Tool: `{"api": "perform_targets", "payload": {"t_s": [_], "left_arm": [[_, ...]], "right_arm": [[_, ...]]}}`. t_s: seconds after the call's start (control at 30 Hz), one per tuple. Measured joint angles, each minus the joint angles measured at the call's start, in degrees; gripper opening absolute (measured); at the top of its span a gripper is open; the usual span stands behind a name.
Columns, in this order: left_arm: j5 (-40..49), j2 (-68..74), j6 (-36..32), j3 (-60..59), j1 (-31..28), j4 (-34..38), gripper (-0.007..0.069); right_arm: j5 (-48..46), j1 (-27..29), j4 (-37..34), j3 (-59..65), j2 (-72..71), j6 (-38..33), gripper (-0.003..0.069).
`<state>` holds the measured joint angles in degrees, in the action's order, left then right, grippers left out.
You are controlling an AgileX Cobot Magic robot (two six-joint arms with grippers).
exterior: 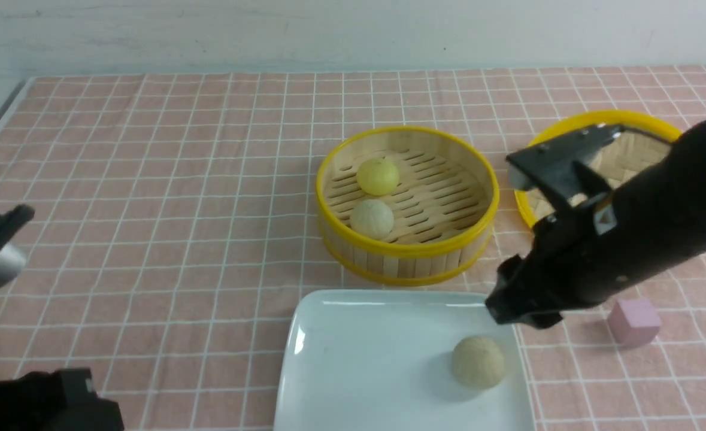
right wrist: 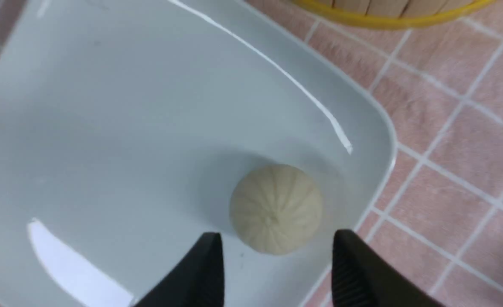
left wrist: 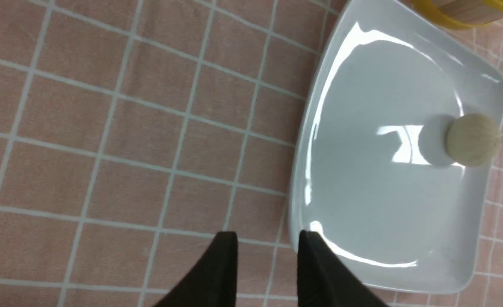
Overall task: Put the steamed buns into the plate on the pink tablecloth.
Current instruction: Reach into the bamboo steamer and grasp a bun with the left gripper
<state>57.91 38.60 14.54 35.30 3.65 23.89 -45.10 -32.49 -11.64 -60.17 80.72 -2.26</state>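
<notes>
The steamed buns (exterior: pixel 372 219) number 3: 1 pale beige bun (right wrist: pixel 275 209) sits on the plate (exterior: pixel 353 359) near its right edge. The yellow bun (exterior: pixel 378 176) and the other beige bun lie close together in the bamboo steamer (exterior: pixel 406 254) just behind the plate. The plate rests on the pink tablecloth (exterior: pixel 149 179). The right gripper (right wrist: pixel 279 238) hangs over the plated bun with its jaws spread narrower than the bun, gripping nothing. The left gripper (left wrist: pixel 267 236) hovers over the cloth on the plate's left side, jaws parted and empty. A woven lid (exterior: pixel 604 118) lies right of the steamer, and a pink cube (exterior: pixel 633 321) sits right of the plate.
</notes>
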Motion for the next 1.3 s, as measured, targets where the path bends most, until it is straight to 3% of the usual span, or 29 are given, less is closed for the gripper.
{"api": "perform_targets", "payload": {"t_s": [0.03,0.07,0.13,0.17,0.2,0.27,0.37,0.53,0.57,0.73,0.9,0.97,1.13,1.3], "left_arm": [[0.21,1.35,0.0,2.36,0.0,0.53,0.0216],[0.27,2.07,-0.06,3.02,0.0,0.53,0.021],[0.57,5.77,-0.89,7.3,0.0,0.32,0.015],[0.71,6.18,-1.03,7.67,0.0,0.32,0.0136],[1.3,10.18,-2.52,11.01,0.0,0.32,0.0077],[1.62,14.45,-4.01,13.86,0.0,1.16,0.0034],[1.33,21.83,-7.24,18.22,1.2,5.19,0.0004],[-1.89,41.92,-9.43,31.72,13.16,7.71,0.0001],[-1.96,41.92,-9.43,31.72,13.16,7.55,0.0001],[-0.99,62.07,-2.15,52.55,22.83,-3.14,0.0057],[3.49,74.94,6.55,68.4,27.43,-15.74,0.016],[7.85,81.2,10.21,76.65,30.12,-23.89,0.0232],[9.64,88.74,12.54,85.14,33.27,-32.38,0.0315],[7.11,92.81,14.56,86.8,33.43,-35.13,0.0324]], "right_arm": [[-3.49,0.53,0.58,-0.33,-4.37,-0.13,0.0256],[-3.95,0.6,0.58,-0.33,-4.93,-0.13,0.0246],[-11.05,1.28,2.29,-0.33,-12.45,-0.46,0.0092],[-11.05,1.31,2.44,-0.33,-13.02,-0.46,0.0092],[-15.66,1.34,3.88,-0.33,-17.46,-0.47,0.001],[-19.09,1.34,5.07,-0.26,-21.63,-0.47,-0.0012],[-21.27,1.35,5.95,1.36,-27.95,-0.47,-0.0015],[-19.1,1.35,6.79,9.59,-38.14,-0.47,-0.0015],[-18.83,1.35,6.94,9.93,-38.41,-0.47,-0.0015],[-15.96,1.35,9.41,16.84,-41.61,-0.47,-0.0013],[-13.86,1.35,9.85,18.55,-41.67,-0.47,-0.001],[-12.82,1.35,10.28,18.62,-41.72,-0.52,-0.0008],[-11.11,1.35,10.41,18.62,-41.72,-0.52,-0.0005],[-10.13,1.35,10.09,18.63,-41.72,-0.52,-0.0001]]}}
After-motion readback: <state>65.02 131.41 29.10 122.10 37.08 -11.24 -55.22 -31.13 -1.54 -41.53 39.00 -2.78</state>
